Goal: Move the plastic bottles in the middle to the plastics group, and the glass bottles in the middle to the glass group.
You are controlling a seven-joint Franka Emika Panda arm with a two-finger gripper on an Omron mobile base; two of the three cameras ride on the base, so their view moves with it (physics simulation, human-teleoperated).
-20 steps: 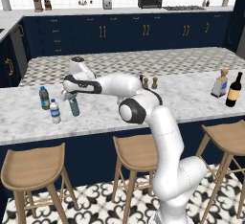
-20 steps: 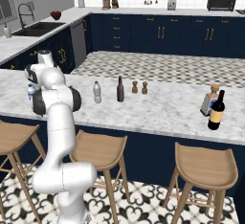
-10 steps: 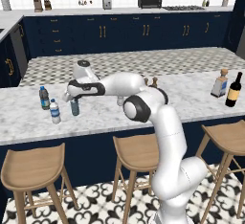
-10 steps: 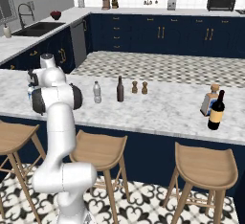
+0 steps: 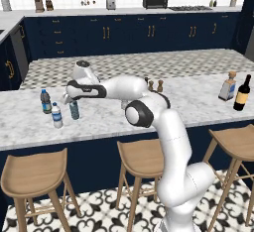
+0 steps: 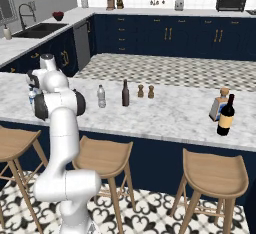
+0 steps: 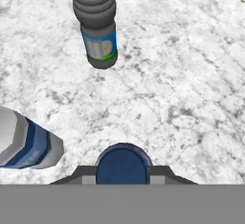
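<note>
1. Since a second ago, the arm had swung further left, carrying the blue bottle (image 5: 74,110) over to the plastics group (image 5: 45,101).
2. The fingers (image 5: 72,97) seemed to pinch the blue bottle's cap (image 7: 123,164), but I could not tell for sure.
3. It stood on the counter (image 5: 149,122), just beside the clear bottle (image 5: 57,115).
4. To do this well, let go gently, then lift straight up.
5. Labels were too small to read.
6. The brown bottle (image 6: 125,93) and grey bottle (image 6: 101,97) waited in the middle.
</note>
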